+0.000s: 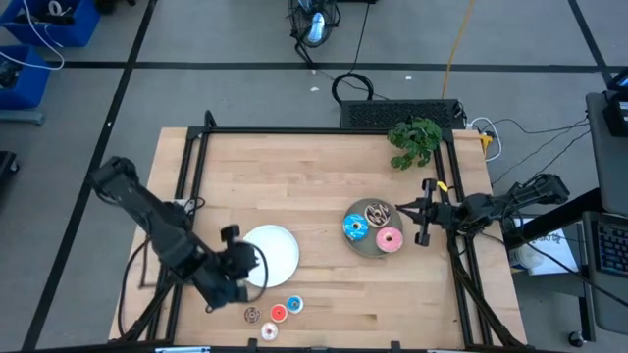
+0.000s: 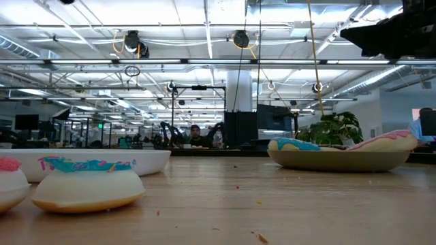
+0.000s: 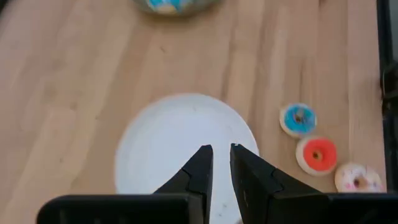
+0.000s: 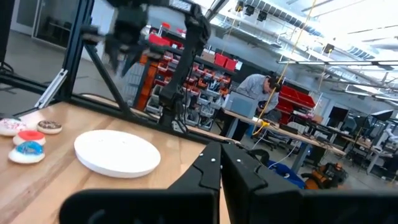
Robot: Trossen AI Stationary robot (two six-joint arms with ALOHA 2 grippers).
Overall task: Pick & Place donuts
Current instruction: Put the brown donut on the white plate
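Three larger donuts lie on the grey plate: sprinkled dark brown, blue and pink. Four tinier ones rest on the bare table near its near edge: brown, red, blue and whitish-pink. My left gripper hovers over the white plate, its fingers a narrow gap apart and holding nothing. My right gripper is shut and empty, raised beside the grey plate's right rim and pointing level toward the table's left.
The white plate sits left of the grey plate, with bare wood between them. A green plant stands at the far right corner. Black frame rails run along the table's edges. In the low view the tiny blue donut fills the foreground.
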